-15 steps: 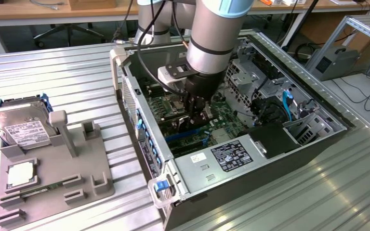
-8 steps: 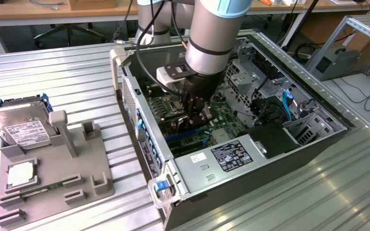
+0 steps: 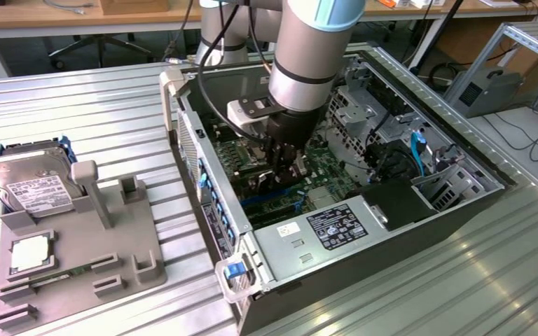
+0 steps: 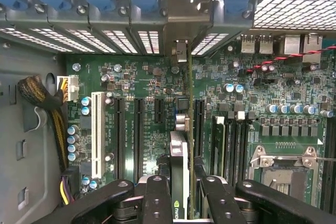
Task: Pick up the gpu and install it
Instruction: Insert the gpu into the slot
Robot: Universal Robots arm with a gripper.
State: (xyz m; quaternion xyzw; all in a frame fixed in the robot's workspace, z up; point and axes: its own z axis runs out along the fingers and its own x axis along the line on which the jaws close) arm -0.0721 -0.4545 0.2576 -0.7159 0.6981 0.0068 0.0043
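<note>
Deep inside an open computer case [image 3: 409,273] lying on a ribbed metal counter [image 3: 82,112], a grey robot arm [image 3: 311,56] reaches down at the centre of the exterior view. Below it lies the green motherboard [image 4: 152,124] with its rows of long dark slots. On the exterior view's left, a grey parts tray [image 3: 138,273] sits on the counter, with a silver hard drive [image 3: 31,185] at its upper end. The gpu [image 4: 179,182], a thin dark card seen edge-on in the wrist view, stands upright between the jaws, which pinch it across its two flat faces. It hangs over the slots, with its silver end bracket [image 4: 181,24] toward the case's vented rear wall. Whether its lower edge has met a slot cannot be told. The card looks light and stiff but fragile. It is probably best held by its flat sides near the upper edge, clear of the contacts, and kept square, since a tilt could jam it.
</note>
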